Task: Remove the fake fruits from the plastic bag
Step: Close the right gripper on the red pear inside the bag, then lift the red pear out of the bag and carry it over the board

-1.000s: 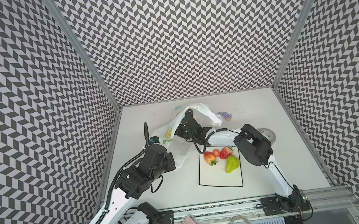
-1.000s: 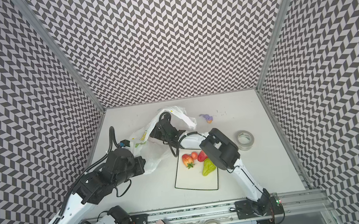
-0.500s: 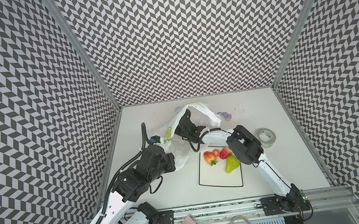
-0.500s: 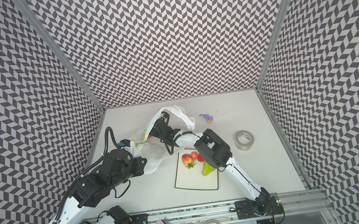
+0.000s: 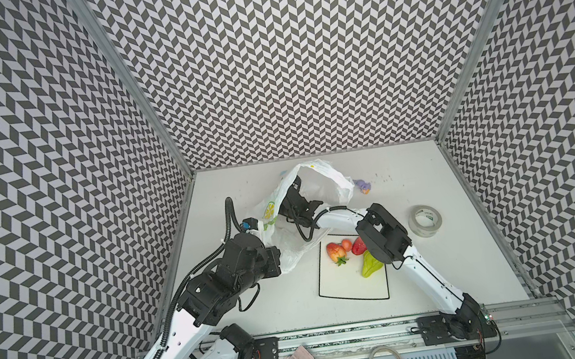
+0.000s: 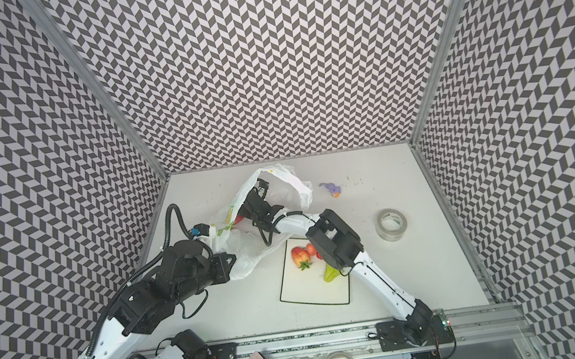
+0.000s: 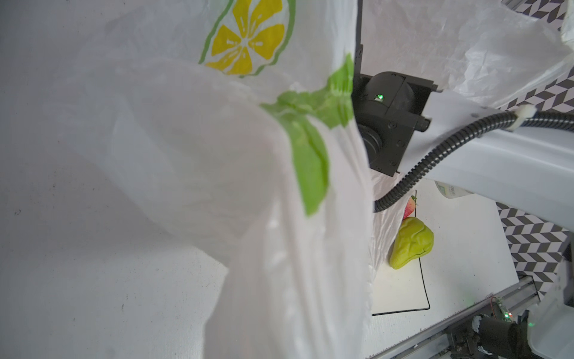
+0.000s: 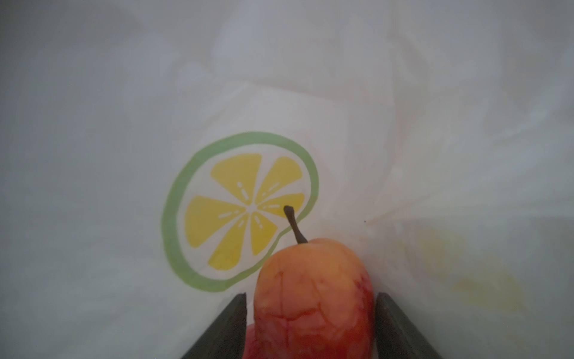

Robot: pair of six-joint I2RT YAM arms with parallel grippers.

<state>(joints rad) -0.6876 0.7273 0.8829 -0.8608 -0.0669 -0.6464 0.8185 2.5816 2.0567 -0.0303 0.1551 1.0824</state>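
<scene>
The plastic bag (image 5: 320, 183) (image 6: 279, 185), white with lemon prints, stands open at the back middle. My left gripper (image 5: 277, 261) is shut on its near edge, and the bag (image 7: 186, 155) hides the fingers in the left wrist view. My right gripper (image 8: 310, 295) (image 6: 243, 215) is inside the bag, open. An orange-red stemmed fruit (image 8: 313, 289) sits between its fingers, with a thin gap at one side. On the plate (image 5: 349, 289) lie a strawberry (image 5: 335, 251), a small orange fruit (image 5: 346, 244), a red one (image 5: 359, 246) and a yellow-green one (image 5: 371, 265) (image 7: 411, 242).
A roll of tape (image 5: 424, 221) (image 6: 392, 224) lies to the right of the plate. A small purple toy (image 5: 364, 186) (image 6: 333, 189) sits behind the bag at the right. Patterned walls close three sides; a metal rail (image 5: 336, 332) runs along the front.
My right arm has pushed further left into the bag, and its jaws have narrowed round the fruit. The left arm has kept its hold on the bag's edge.
</scene>
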